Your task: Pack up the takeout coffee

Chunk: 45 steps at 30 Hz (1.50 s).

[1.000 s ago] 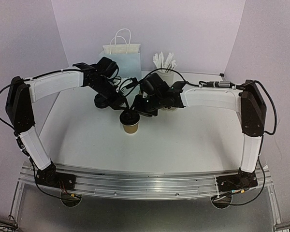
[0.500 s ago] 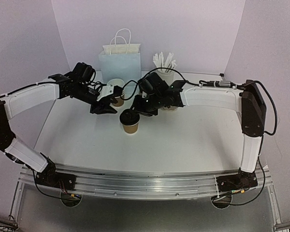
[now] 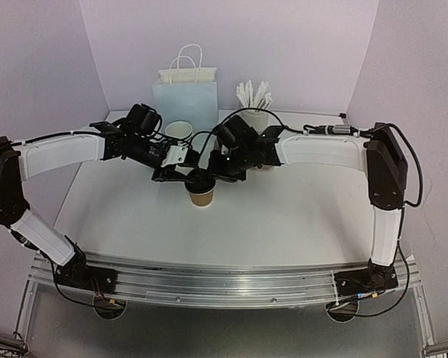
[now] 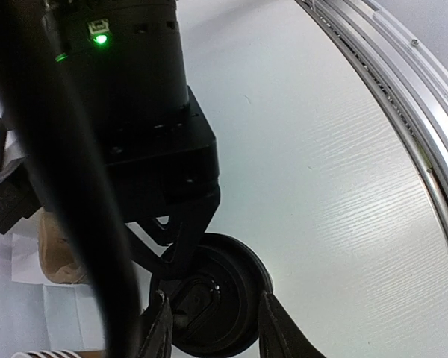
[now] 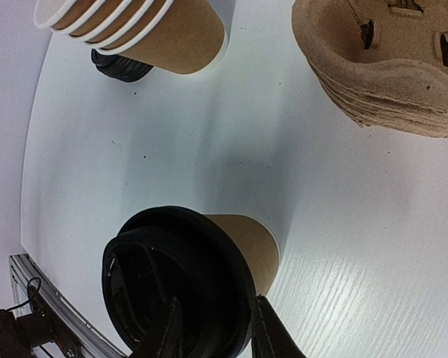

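Status: takeout coffee stands upright mid-counter, on the near side of the paper bag, with its black lid on top (fully seated or not, can't tell). Your left hand straddles the lid, one finger at each edge. Clamped or only touching, can't tell. Your right hand is at the lid's right side, one finger over it, one outside the rim. Its grip is unclear too. The cup stack sits just beyond, far left.
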Motion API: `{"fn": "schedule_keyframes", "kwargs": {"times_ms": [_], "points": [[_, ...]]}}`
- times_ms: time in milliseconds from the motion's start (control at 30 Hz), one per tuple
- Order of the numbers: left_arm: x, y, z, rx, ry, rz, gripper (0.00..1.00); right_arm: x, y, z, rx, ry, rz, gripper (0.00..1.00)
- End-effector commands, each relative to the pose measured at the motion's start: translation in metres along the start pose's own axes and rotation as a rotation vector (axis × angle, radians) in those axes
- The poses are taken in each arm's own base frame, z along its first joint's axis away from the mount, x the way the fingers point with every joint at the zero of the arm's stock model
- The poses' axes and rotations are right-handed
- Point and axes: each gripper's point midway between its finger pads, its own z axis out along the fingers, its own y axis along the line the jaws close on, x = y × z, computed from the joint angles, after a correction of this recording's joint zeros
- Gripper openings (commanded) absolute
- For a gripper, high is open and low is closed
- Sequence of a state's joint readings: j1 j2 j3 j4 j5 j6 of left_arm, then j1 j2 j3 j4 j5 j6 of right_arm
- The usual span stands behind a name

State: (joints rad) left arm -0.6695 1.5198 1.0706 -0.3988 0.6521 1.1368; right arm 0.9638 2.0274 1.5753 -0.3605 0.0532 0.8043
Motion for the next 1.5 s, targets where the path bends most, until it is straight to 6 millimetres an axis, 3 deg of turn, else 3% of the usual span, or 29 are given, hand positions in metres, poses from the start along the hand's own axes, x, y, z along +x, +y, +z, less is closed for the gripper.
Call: {"fn": "schedule_keyframes", "kwargs": {"times_ms": [0,400,600,867,1133,1467], "points": [[0.004,-0.009,0.008,0.034,-0.012,0.046,0.39,-0.005,0.007,-0.008,-0.003,-0.015,-0.009,0.28],[0.028,-0.004,0.021,0.027,0.070,0.054,0.40,-0.012,0.017,-0.018,-0.012,-0.037,-0.034,0.26],[0.030,-0.001,0.025,0.029,0.076,0.020,0.38,-0.015,0.020,-0.026,-0.010,-0.056,-0.037,0.25],[0.032,0.001,0.027,0.032,0.082,0.014,0.36,-0.007,0.024,-0.016,-0.026,-0.020,-0.037,0.24],[0.013,0.003,0.011,0.032,0.055,0.033,0.36,-0.012,0.029,-0.025,-0.027,-0.050,-0.056,0.23],[0.031,0.012,0.025,0.012,0.106,0.029,0.35,-0.001,0.023,-0.008,-0.018,-0.004,-0.036,0.23]]}}
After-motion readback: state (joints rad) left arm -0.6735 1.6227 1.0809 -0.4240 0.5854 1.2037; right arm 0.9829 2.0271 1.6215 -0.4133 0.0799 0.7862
